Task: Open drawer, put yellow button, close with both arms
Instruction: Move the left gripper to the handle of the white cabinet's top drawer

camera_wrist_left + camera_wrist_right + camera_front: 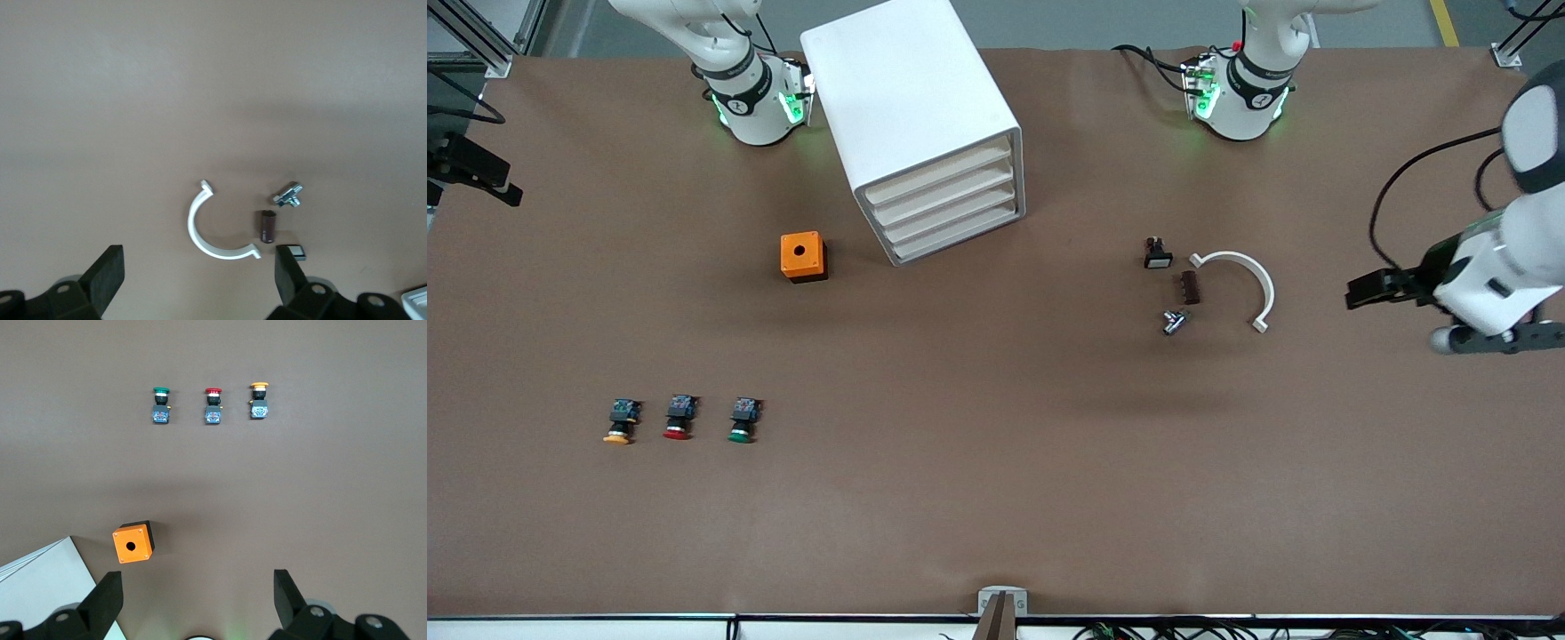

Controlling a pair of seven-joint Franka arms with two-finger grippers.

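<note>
Overall: smooth white boxy cabinet (pixel 919 116); mushroom-capped yellow button (pixel 620 421).

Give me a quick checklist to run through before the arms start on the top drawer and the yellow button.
1. Top drawer shut, front facing the camera side: ok, ready to pull.
2. Yellow button free on the table, beside the red button at the row's end: ok.
3. Left gripper open, over bare table near the white curved clip: ok.
4. Right gripper open, holding nothing: ok.
5. Orange box stands apart from the cabinet, beside the drawer fronts: ok.
6. Whether the drawer slides freely: cannot tell.
</note>
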